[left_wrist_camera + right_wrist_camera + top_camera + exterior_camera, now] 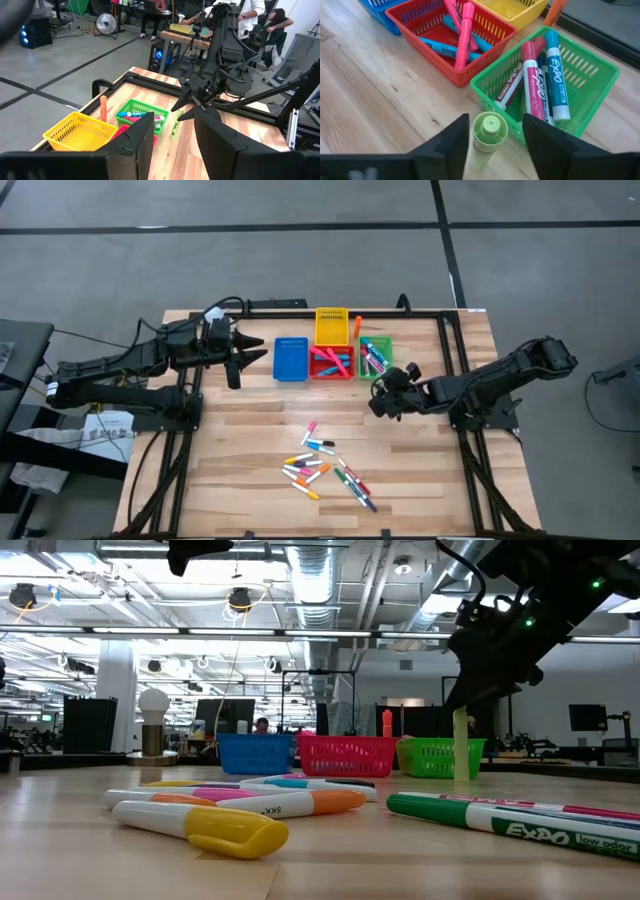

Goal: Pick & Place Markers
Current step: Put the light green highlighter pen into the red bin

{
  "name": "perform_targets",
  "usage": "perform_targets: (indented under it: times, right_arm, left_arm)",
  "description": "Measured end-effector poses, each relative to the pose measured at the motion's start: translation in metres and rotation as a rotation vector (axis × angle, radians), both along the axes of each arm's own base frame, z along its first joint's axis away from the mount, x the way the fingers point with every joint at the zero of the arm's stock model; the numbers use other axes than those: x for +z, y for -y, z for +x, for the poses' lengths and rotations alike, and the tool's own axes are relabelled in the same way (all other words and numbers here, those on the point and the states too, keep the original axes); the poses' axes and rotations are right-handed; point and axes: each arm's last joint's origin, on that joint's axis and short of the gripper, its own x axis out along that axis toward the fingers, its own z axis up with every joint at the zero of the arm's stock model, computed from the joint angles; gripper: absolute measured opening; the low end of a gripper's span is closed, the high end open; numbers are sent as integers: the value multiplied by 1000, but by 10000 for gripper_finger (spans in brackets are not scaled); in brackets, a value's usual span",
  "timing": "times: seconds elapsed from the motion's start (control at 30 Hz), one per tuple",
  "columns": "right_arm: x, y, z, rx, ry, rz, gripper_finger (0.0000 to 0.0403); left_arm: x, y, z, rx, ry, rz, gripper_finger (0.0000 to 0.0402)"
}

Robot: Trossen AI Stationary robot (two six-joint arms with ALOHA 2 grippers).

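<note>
I've got the table [250, 480] under me, four bins in a cluster at the back, loose markers [325, 470] piled near the front edge. My right gripper [492, 137] hangs just short of the green bin [600, 80] with a light-green marker [489, 131] upright between its fingers, which look set around it; whether they're squeezing, I can't tell. I'd carry it over the rim before letting go, or it drops outside. Left gripper [172, 137] waits by the blue bin [290, 358], fingers parted, empty.
</note>
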Motion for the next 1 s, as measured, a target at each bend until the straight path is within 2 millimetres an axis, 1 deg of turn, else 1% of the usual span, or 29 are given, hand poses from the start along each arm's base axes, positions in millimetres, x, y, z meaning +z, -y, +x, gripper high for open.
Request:
perform_targets:
  times: [0.23,0.3,0.53,0.67,0.87,1.0]
  right_arm:
    - [0,0,0,9,-1,15,72]
    - [0,-1,0,11,0,18,50]
    - [1,-2,3,38,19,61,50]
    - [5,-5,3,57,27,80,64]
    - [20,-7,10,106,30,122,51]
    - [38,-10,19,135,67,146,51]
  left_arm:
    - [0,0,0,0,0,0,140]
    - [0,0,0,0,-1,3,140]
    - [0,0,0,0,-1,4,140]
    - [0,0,0,-1,-1,4,140]
    - [0,0,0,-1,-1,4,140]
    - [0,0,0,1,1,-7,140]
